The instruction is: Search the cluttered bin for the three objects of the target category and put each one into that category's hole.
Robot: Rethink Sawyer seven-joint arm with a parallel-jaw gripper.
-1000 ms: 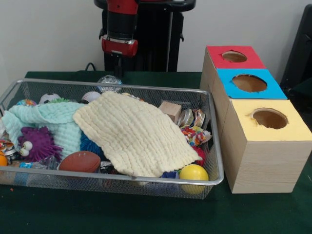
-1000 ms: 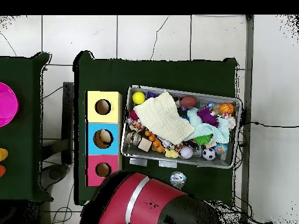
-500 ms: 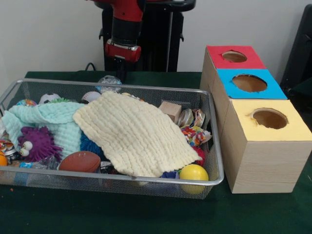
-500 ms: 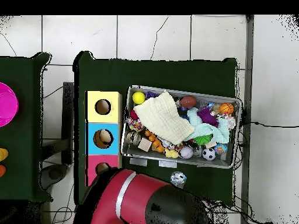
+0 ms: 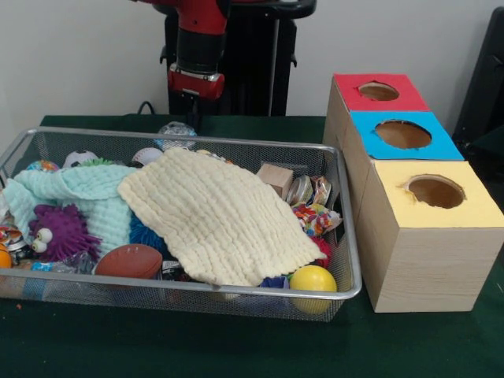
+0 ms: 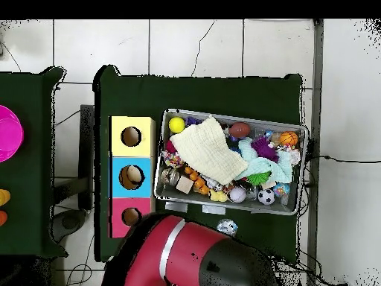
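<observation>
Hanging behind the far rim of the wire bin (image 5: pixel 346 236), the tool (image 5: pixel 194 120) sits above a shiny ball (image 5: pixel 176 130) on the green desk (image 5: pixel 236 346); whether it is open or closed cannot be told. Inside the bin, a cream cloth (image 5: pixel 216 216) covers much of the clutter. Beside it stand 3 boxes, red (image 5: pixel 378 93), blue (image 5: pixel 403 135) and yellow (image 5: pixel 433 197), each with 1 hole on top.

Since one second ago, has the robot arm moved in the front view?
Yes. The arm has shifted toward the picture's right against the black pedestal behind it; half a second ago it stood further right, so it is now swinging back leftward.
</observation>
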